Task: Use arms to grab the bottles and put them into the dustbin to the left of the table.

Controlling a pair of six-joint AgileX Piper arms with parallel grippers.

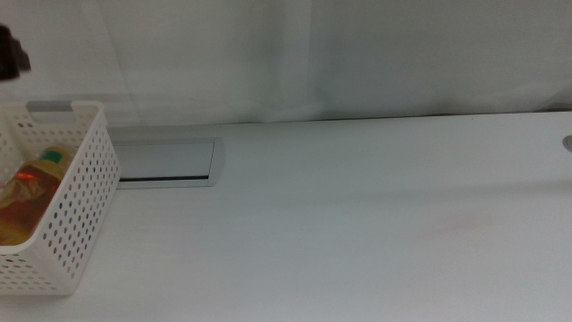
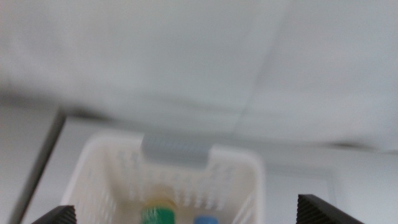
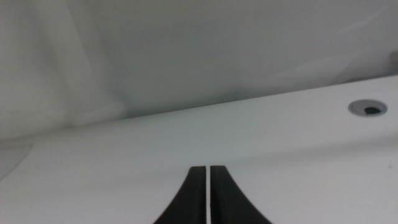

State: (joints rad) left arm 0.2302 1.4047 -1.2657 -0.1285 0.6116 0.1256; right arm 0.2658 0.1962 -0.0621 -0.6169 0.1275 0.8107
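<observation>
The white perforated dustbin (image 1: 82, 192) stands at the table's left edge. Inside it lies the yellow-liquid bottle (image 1: 40, 179), with something red beside it that I cannot make out. In the left wrist view the dustbin (image 2: 174, 149) is below, with a green top (image 2: 157, 216) and a blue cap (image 2: 205, 219) showing inside. My left gripper (image 2: 186, 208) is open and empty above the dustbin; a dark part of it (image 1: 11, 54) shows at the middle view's upper left. My right gripper (image 3: 208, 171) is shut and empty over bare table, out of the middle view.
The grey recessed panel (image 1: 165, 161) lies just right of the dustbin. A round grey hole (image 3: 367, 108) sits in the white tabletop (image 1: 357, 224) near the right edge. A pale curtain hangs behind the table.
</observation>
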